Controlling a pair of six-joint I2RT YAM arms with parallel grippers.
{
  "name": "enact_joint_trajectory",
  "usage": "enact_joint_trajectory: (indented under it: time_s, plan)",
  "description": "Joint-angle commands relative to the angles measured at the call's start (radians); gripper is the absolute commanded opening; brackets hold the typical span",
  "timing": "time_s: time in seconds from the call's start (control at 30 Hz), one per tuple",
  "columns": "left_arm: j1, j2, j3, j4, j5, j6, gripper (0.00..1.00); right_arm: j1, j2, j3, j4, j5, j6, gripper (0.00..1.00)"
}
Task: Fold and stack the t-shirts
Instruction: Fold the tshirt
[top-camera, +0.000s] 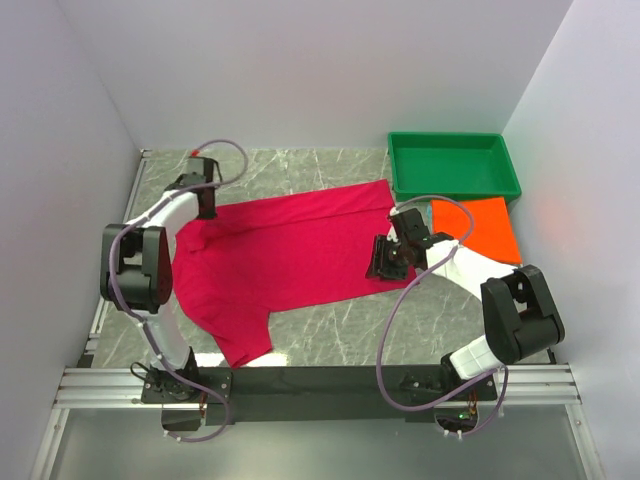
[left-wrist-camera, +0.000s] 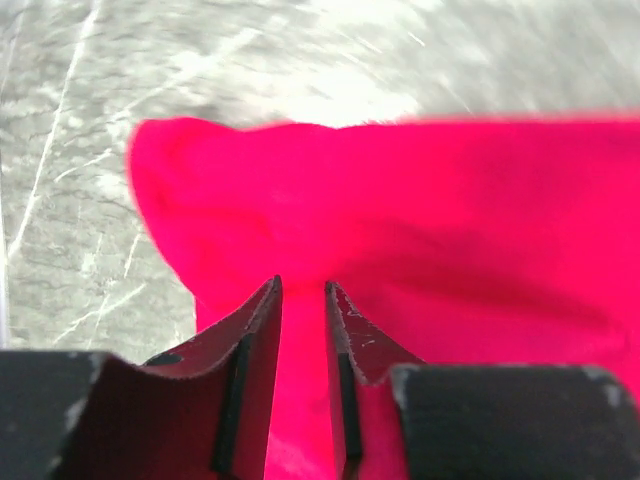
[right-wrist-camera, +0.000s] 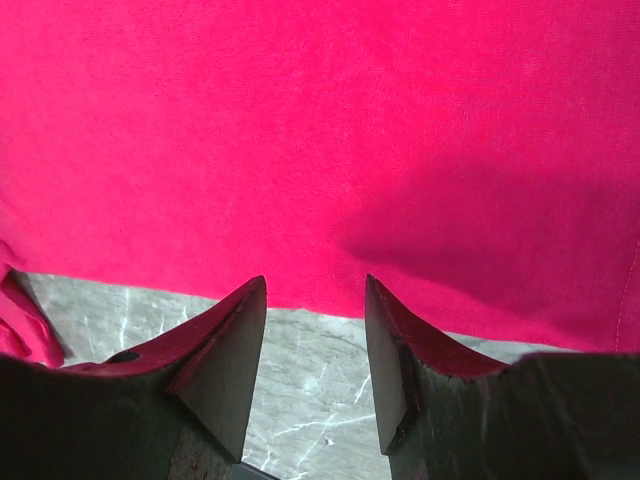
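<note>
Marble table (top-camera: 330, 335) bears the crimson-pink t-shirt (top-camera: 290, 255), partly hidden by left jaws, narrowly parted, and right jaws, open.

Left hand (left-wrist-camera: 303, 292) reaches far forward, jaws narrowly parted (right hand (right-wrist-camera: 315, 283) gapes wider, angled down).

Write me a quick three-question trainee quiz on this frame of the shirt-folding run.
1. True or false: the green tray holds a folded shirt.
2. The crimson-pink shirt is: A) folded into a square; B) spread out on the table; C) lying in the tray.
3. Which hand stands open at the shirt's edge nearest the tray?
Key: 1 false; 2 B; 3 the right hand.
</note>
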Motion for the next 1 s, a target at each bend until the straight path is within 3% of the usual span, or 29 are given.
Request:
enact_joint_trajectory:
  time_s: [0.0,0.1,0.33,0.47,0.6,0.73,0.97]
  plan:
    - [0.051,0.003,0.052,0.017,0.092,-0.142,0.30,0.005,-0.039,-0.005,0.009,0.004,-0.016,0.51]
    - [0.071,-0.026,0.028,0.021,0.150,-0.270,0.35,0.006,-0.047,-0.003,0.010,-0.002,-0.014,0.51]
    - [0.084,-0.293,-0.223,0.092,0.238,-0.581,0.87,0.005,-0.085,-0.017,0.018,-0.003,-0.022,0.51]
    - [0.029,-0.503,-0.409,0.184,0.206,-0.744,0.90,0.006,-0.100,-0.026,0.033,-0.017,-0.024,0.51]
    - [-0.051,-0.575,-0.561,0.310,0.146,-0.825,0.91,0.006,-0.108,-0.031,0.042,-0.029,-0.020,0.51]
    - [-0.079,-0.549,-0.676,0.434,0.083,-0.890,0.88,0.005,-0.114,-0.038,0.053,-0.040,-0.020,0.51]
    - [-0.071,-0.458,-0.733,0.658,-0.040,-0.817,0.86,0.005,-0.139,-0.057,0.062,-0.042,-0.030,0.51]
